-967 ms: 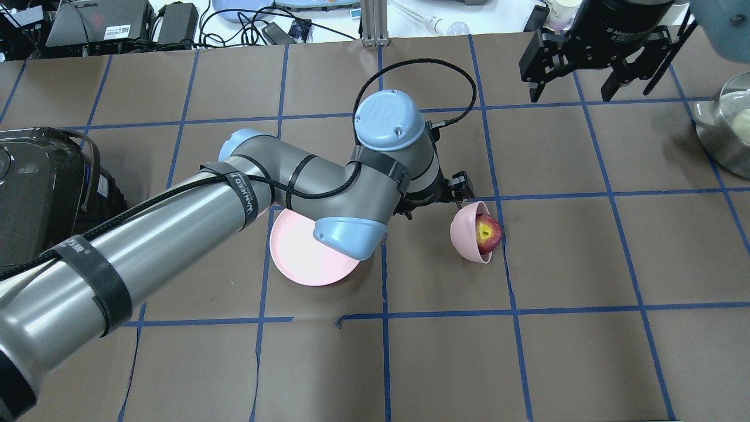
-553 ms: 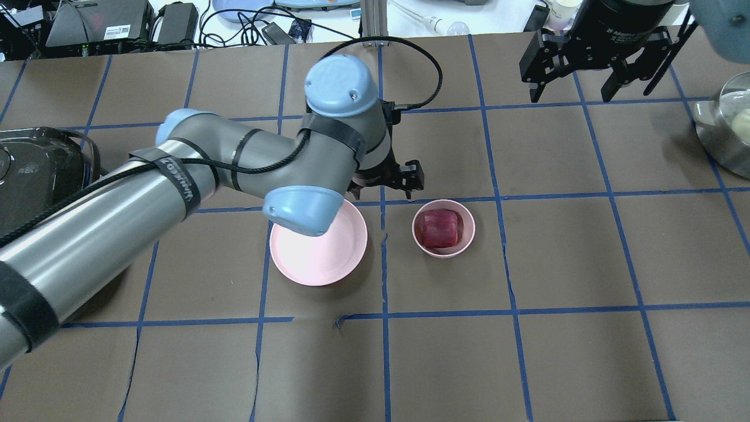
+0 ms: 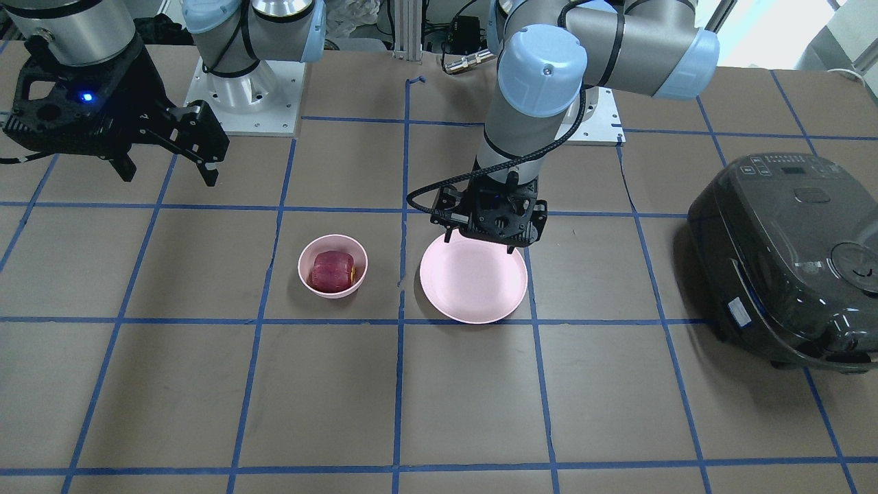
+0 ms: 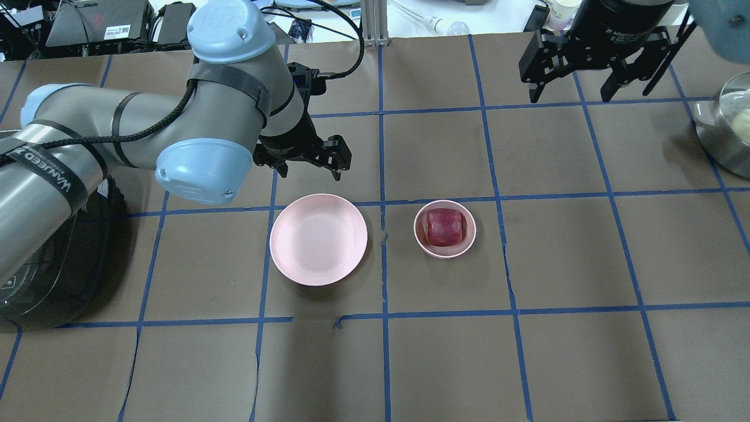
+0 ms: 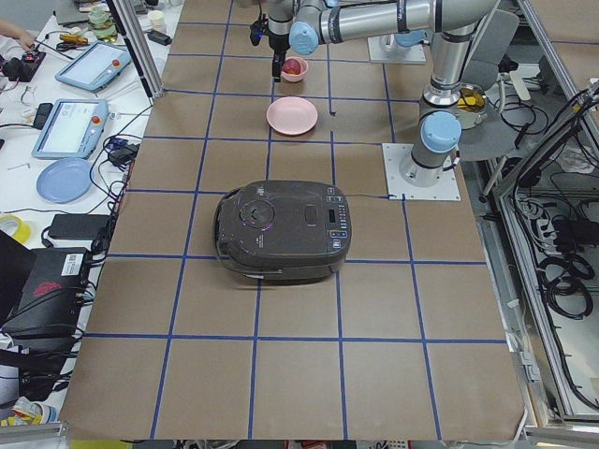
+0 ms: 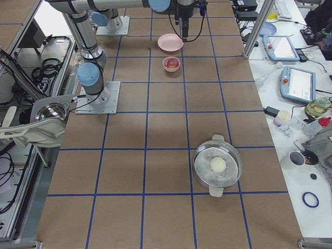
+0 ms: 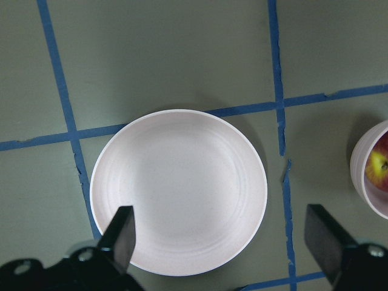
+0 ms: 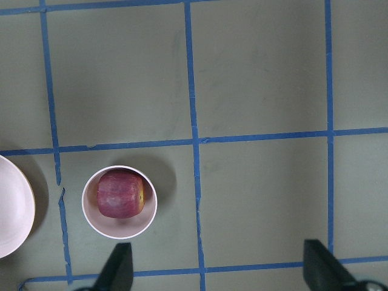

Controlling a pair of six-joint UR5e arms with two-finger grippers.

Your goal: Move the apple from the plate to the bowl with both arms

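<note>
Nearest the robot, the pale pink plate (image 4: 319, 239) and the small pink bowl (image 4: 445, 251) sit side by side on the brown, blue-taped surface (image 4: 445, 363), close together but not touching, the bowl on the robot's right. The plate holds nothing. The dark red apple (image 4: 445, 227) lies in the bowl and fills most of it. It rests on its side, its broader dimension running along the line from bowl to plate, and in the left wrist view a yellowish end faces the plate. A dark rice cooker (image 3: 782, 261) stands on the robot's left, well apart from the plate.

Further out, the left gripper (image 4: 312, 173) hangs raised in the air around the plate, pointing down, with its fingers (image 7: 121, 236) spread wide and gripping nothing. The overhead and front-facing views disagree about which part of the plate's rim it is over, so that stays uncertain.

Farthest, the right gripper (image 4: 570, 97) hovers high about halfway to the far edge of the surface, well apart from the bowl, its fingers (image 8: 118, 267) wide apart and empty. A steel pot (image 4: 723, 146) with a pale ball inside sits at the robot's far right
</note>
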